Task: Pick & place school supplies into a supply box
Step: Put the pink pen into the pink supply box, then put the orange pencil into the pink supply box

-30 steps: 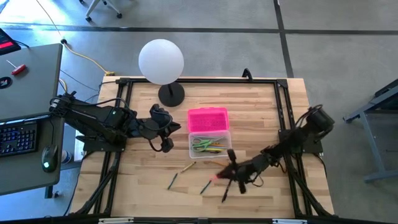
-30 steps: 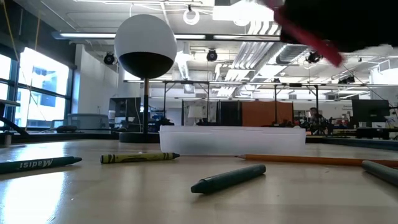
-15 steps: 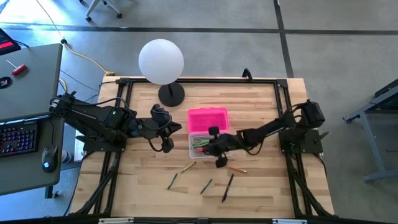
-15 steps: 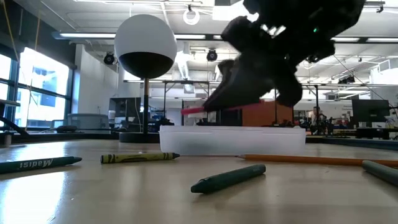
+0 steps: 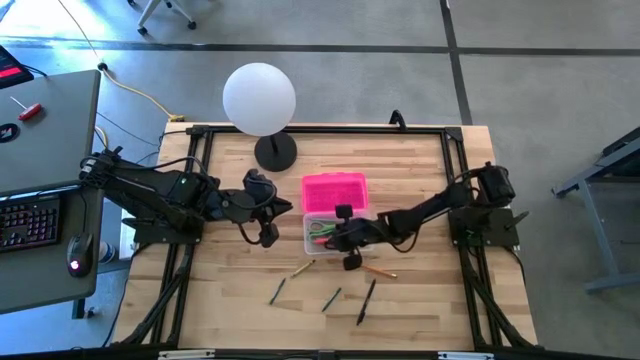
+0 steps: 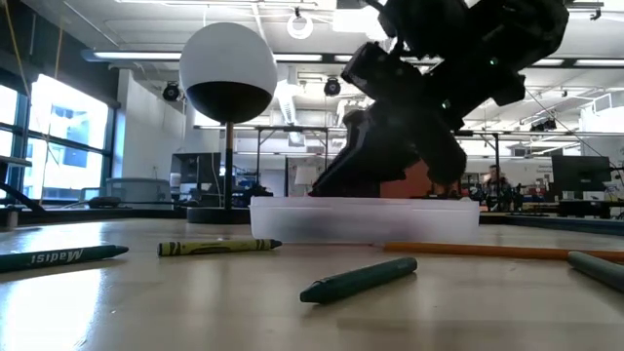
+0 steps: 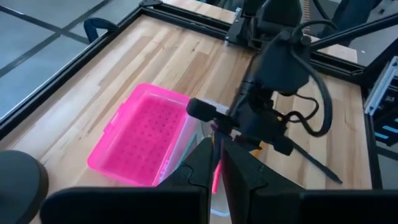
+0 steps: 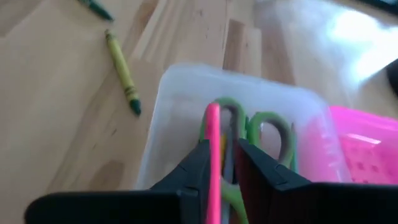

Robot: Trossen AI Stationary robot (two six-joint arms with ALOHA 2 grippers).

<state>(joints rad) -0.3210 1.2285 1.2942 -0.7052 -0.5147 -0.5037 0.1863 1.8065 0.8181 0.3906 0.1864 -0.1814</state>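
The clear supply box [image 5: 325,243] stands mid-table, its pink lid [image 5: 335,190] open on the far side. Green-handled scissors [image 8: 261,134] and a few pens lie inside. My right gripper [image 5: 345,237] hangs low over the box [image 6: 361,219], opening on a pink pencil [image 8: 213,137]. Loose on the near table lie a yellow-green crayon [image 5: 303,268], two green crayons [image 5: 278,290] [image 5: 331,299], a black pen [image 5: 366,300] and an orange pencil [image 5: 378,270]. My left gripper [image 5: 272,206] waits left of the box, part open and empty. My right gripper is parting its two fingers around the pink pencil's shaft [image 8: 213,158]. The pencil lies along the fingers and pokes out ahead of them. The fingers come from the table's right, slanting down. The free end [image 8: 212,111] is over the box's inside, above the scissors' handles.
A white globe lamp [image 5: 259,98] stands on its dark base [image 5: 275,152] at the far left of the table. A dark frame [image 5: 455,160] runs round the table's edges. In the low view, crayons [image 6: 356,280] [image 6: 219,247] lie in front of the box.
My right gripper has carried the pink pencil from the near right of the table toward the left and far side, to above the box, then sunk lower toward it. It has begun to open on the pencil.
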